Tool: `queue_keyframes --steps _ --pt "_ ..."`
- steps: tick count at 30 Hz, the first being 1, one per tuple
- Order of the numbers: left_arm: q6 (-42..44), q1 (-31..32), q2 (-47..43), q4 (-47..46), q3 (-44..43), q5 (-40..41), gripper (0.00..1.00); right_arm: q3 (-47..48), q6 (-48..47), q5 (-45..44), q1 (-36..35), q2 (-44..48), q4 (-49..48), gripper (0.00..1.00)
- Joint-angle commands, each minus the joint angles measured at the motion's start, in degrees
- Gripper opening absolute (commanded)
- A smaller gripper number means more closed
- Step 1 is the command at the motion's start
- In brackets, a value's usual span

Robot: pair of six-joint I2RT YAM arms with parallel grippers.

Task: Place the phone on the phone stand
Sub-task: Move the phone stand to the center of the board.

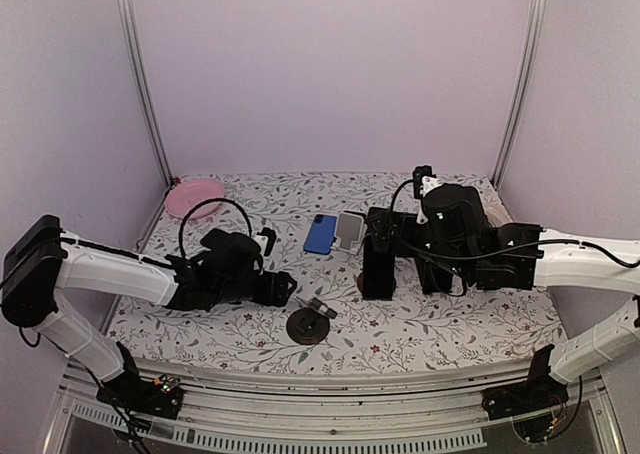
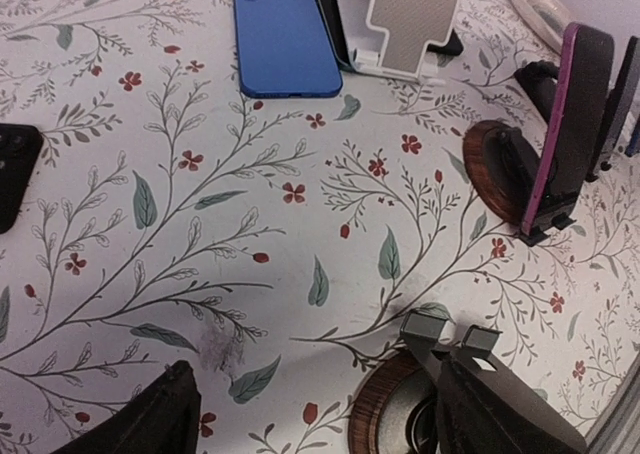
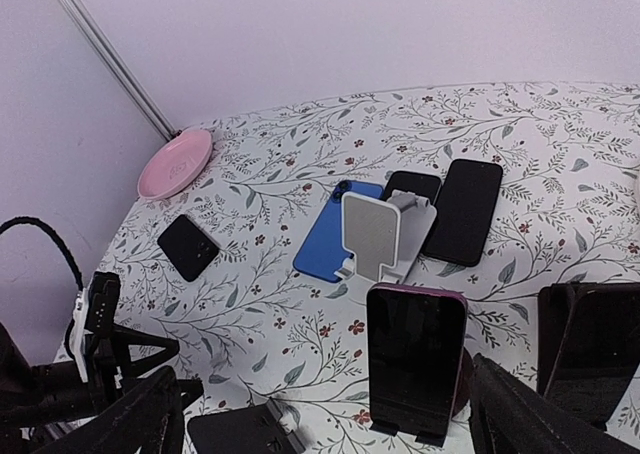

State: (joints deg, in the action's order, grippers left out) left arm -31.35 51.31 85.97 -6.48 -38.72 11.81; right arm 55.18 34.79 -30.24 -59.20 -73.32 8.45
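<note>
Purple-cased phone point(image 3: 415, 359) is standing upright, screen dark, cradled in a round wooden stand point(image 2: 495, 169) mid-table. A dark phone point(image 3: 590, 349) is standing upright just beside it; its support is not clear.

Blue phone point(image 2: 285, 36) is lying flat, back up, just beside a white stand point(image 3: 378, 236) that is carrying nothing. Two black phones point(image 3: 462, 211) are lying flat on the white stand's other side.

A dark round stand point(image 1: 310, 326) is sitting empty at the near edge.

Left gripper point(image 2: 315, 374) is hovering low over the floral cloth point(image 2: 200, 254), jaws spread wide and gripping nothing; the dark round stand's cradle is showing by the right-hand finger.

Right gripper point(image 3: 322, 384) is gaping wide, empty, facing the purple-cased phone.

A small black phone point(image 3: 188, 246) is lying well apart on the left; a pink plate point(image 1: 195, 197) is sitting in the far-left corner.
</note>
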Motion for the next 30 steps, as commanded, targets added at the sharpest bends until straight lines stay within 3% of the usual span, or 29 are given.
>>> queue_keyframes --steps 1,9,17,30 --pt "-1.5 1.6 -3.0 2.5 -1.0 2.0 0.82 -1.0 -0.1 0.8 -0.2 2.0 -1.7 0.99" --pt "-10.5 9.1 -6.9 4.0 -0.2 5.8 0.8 -1.3 -0.3 1.0 -0.2 2.6 -2.3 0.99" --pt "-23.6 15.3 -5.7 4.4 0.7 10.6 0.71 -0.4 -0.4 1.9 -0.2 1.8 -2.6 0.99" --pt "-28.6 18.1 0.0 5.4 -2.7 14.9 0.66 0.3 -0.2 2.5 -0.2 1.1 -2.5 0.99"
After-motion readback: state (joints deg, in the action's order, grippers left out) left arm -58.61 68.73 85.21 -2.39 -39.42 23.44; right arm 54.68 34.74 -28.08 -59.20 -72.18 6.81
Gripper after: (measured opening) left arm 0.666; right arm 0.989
